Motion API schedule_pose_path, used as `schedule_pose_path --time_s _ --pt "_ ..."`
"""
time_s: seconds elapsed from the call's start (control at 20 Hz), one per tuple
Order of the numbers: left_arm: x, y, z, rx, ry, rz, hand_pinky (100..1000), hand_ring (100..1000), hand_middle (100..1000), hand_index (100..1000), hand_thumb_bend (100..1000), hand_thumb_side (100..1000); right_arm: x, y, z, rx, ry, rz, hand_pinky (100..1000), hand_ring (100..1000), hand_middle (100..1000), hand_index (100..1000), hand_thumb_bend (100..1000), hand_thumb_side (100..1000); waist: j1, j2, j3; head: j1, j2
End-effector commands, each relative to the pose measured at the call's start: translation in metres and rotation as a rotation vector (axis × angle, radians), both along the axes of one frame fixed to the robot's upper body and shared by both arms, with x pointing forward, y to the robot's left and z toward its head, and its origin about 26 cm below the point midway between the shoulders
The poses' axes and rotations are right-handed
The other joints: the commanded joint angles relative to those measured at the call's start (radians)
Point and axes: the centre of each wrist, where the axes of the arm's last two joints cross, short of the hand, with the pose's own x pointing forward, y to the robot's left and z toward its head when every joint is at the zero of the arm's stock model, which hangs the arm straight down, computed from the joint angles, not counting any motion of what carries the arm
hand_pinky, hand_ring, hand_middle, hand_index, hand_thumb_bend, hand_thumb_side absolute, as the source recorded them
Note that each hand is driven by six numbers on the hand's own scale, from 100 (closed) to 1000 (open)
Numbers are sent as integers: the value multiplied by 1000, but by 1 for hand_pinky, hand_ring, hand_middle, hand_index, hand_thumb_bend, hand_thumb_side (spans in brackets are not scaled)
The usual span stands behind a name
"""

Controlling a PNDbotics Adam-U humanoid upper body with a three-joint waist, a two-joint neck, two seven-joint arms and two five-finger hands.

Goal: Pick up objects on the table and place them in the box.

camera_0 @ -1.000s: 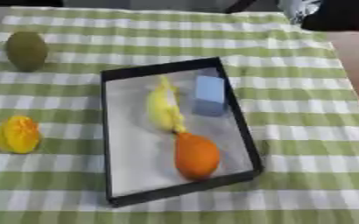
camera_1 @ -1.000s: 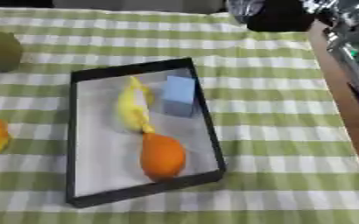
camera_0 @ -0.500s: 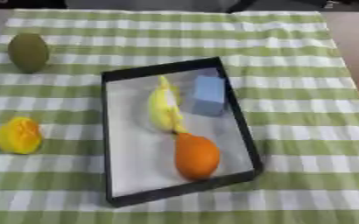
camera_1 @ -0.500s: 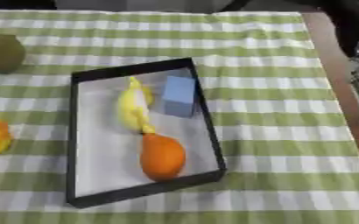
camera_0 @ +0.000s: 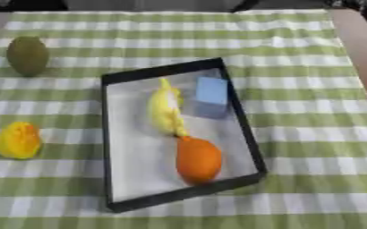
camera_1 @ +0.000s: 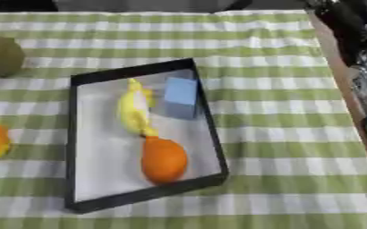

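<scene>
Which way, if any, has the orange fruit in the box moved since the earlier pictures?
No. The orange fruit lies at the box's near end, just below the yellow banana-like fruit, as before.

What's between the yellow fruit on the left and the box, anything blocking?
Nothing visible. Only bare checked cloth lies between the yellow fruit and the box. The box's left side looks free of items.

A green-checked table [camera_0: 296, 112] bears a black box [camera_0: 244, 129], a green fruit [camera_0: 27, 55] and a yellow fruit [camera_0: 17, 141].
</scene>
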Motion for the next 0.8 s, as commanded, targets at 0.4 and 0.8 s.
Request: schedule_pose_path --time_s 0.4,0.8 --pt "4 0 27 331 229 -115 841 829 823 901 463 460 0 -4 2 -5 1 -12 880 792 708 814 100 479 23 -27 -8 5 -5" --pt "12 -1 22 434 272 -145 837 830 818 880 503 164 2 -2 -2 -5 22 -1 877 787 701 810 100 487 21 -29 -13 60 -4"
